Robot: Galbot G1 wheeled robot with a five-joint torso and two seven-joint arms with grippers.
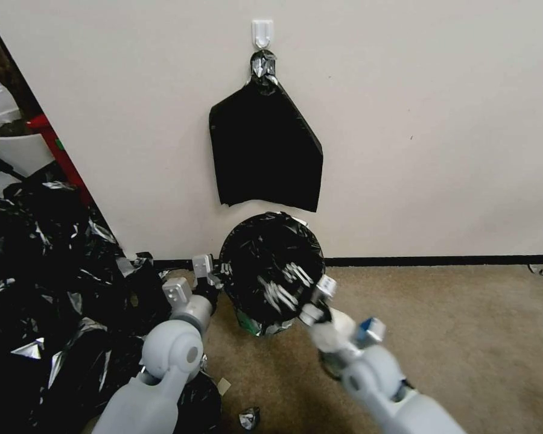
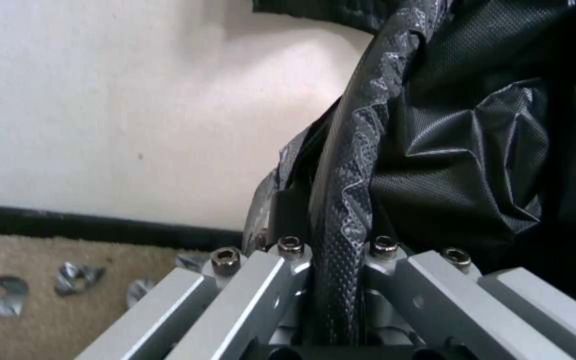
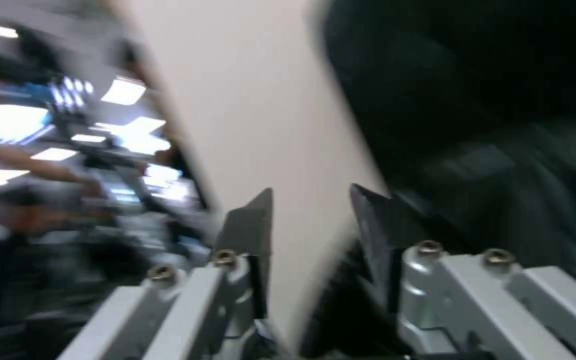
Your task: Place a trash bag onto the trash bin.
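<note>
The bag (image 1: 271,265) is seen draped over the mouth of the bin (image 1: 247,323), which stands on carpet (image 1: 452,337) against the wall (image 1: 428,120). The left gripper (image 1: 214,278) is pressed to the bag's left edge, its jaws clamped on a fold of black film (image 2: 341,200) running up between them. The right gripper (image 1: 320,298) is held at the bag's near right edge, its fingers (image 3: 251,225) parted with bare wall showing through the gap and the bag just beside one tip. A flat sheaf of bags (image 1: 265,150) is hung from a hook (image 1: 262,31) directly above the bin. To the left gripper's outer side a heap of bags (image 1: 48,283) is piled close; to the right gripper's outer side open carpet is left.
</note>
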